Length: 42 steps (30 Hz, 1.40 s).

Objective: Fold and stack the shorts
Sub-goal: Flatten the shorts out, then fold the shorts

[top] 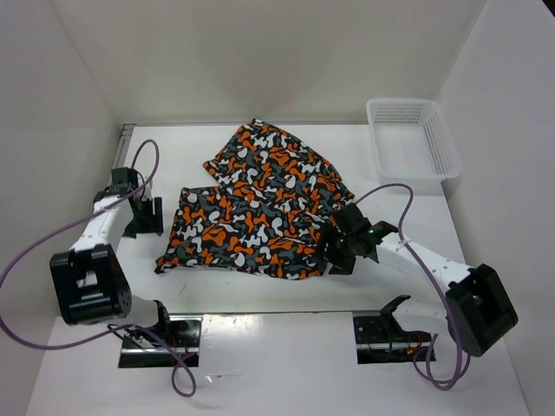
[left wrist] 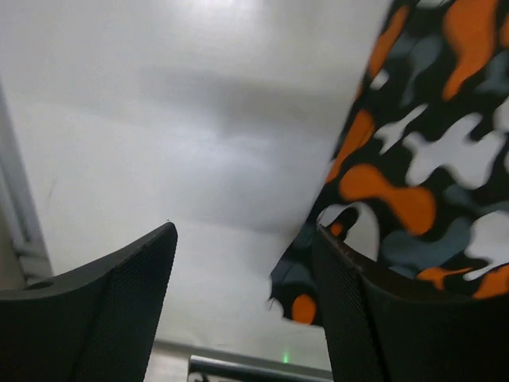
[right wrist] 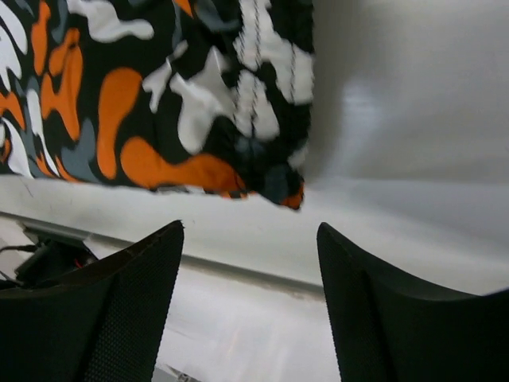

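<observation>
White table (top: 260, 299), shorts (top: 260, 217) cropped in wrist views

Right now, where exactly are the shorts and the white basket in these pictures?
shorts (top: 260, 217), top view from above, on the middle of the printed fabric spread on the table.
basket (top: 440, 146), top view from above, on its right mesh wall, at the table's far right corner.

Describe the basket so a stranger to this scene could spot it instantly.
Look at the white table, then its far right corner, past the colourful shorts. The basket sits there: white, rectangular, with mesh walls, the only rigid container in sight.
</observation>
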Each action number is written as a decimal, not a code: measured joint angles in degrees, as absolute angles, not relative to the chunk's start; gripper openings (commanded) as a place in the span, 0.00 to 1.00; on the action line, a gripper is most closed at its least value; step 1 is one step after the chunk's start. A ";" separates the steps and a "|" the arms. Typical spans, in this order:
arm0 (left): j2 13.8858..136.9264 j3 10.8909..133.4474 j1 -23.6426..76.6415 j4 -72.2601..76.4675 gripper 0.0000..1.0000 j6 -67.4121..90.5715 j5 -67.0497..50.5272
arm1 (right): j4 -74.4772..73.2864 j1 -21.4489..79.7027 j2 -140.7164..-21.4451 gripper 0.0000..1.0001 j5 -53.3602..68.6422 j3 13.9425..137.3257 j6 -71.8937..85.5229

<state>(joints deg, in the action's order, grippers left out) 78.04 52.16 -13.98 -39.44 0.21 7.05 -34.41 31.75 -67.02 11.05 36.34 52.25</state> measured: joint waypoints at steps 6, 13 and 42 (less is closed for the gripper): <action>90.00 65.78 -12.58 -32.03 0.80 0.16 -2.72 | -26.06 31.83 -72.79 0.74 10.85 35.07 53.06; 101.12 75.00 -9.41 -26.35 0.85 0.19 -10.35 | -21.82 32.08 -73.49 0.69 11.51 33.71 53.32; 116.42 92.23 -6.55 -22.41 0.15 0.38 -7.92 | -28.71 32.14 -67.99 0.47 20.05 32.12 52.12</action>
<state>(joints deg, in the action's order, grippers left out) 116.42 92.23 -6.55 -22.41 0.38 -7.92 -28.71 32.14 -67.99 20.05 32.12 52.12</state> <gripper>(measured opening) 0.063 0.143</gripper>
